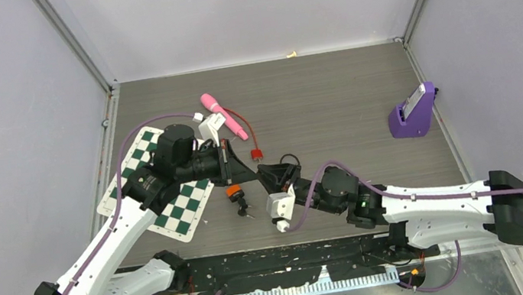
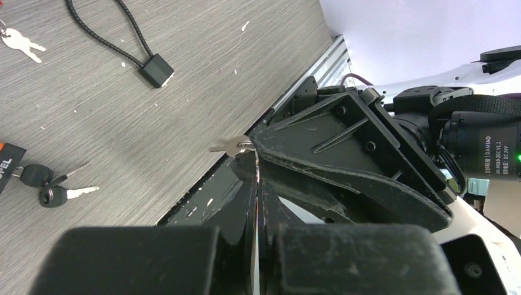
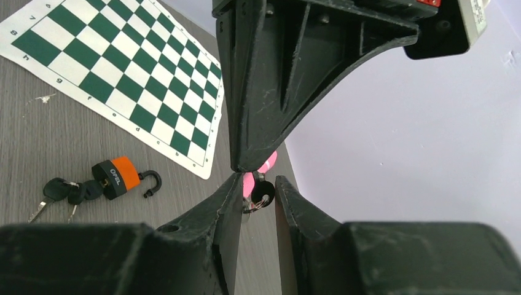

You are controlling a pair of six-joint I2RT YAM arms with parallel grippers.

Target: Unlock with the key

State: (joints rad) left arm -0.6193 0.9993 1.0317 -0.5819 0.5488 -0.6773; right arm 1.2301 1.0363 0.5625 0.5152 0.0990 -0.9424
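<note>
An orange padlock (image 1: 234,192) lies on the table with its shackle swung open; it also shows in the right wrist view (image 3: 115,176). A bunch of black-headed keys (image 3: 66,192) lies beside it. My left gripper (image 1: 251,170) is shut on a small key above the table, tip to tip with my right gripper (image 1: 267,174). The key's black head (image 3: 265,193) and ring hang between the open fingers of my right gripper (image 3: 257,184). In the left wrist view my left gripper (image 2: 257,171) is closed, and a silver key (image 2: 225,146) sticks out at its tip.
A green chessboard mat (image 1: 163,184) lies left. A pink tool (image 1: 224,114), a red cable with plug (image 1: 255,154), a black cable lock (image 2: 156,69), and a purple stand (image 1: 414,112) far right. The table's front rail (image 1: 275,269) is close below.
</note>
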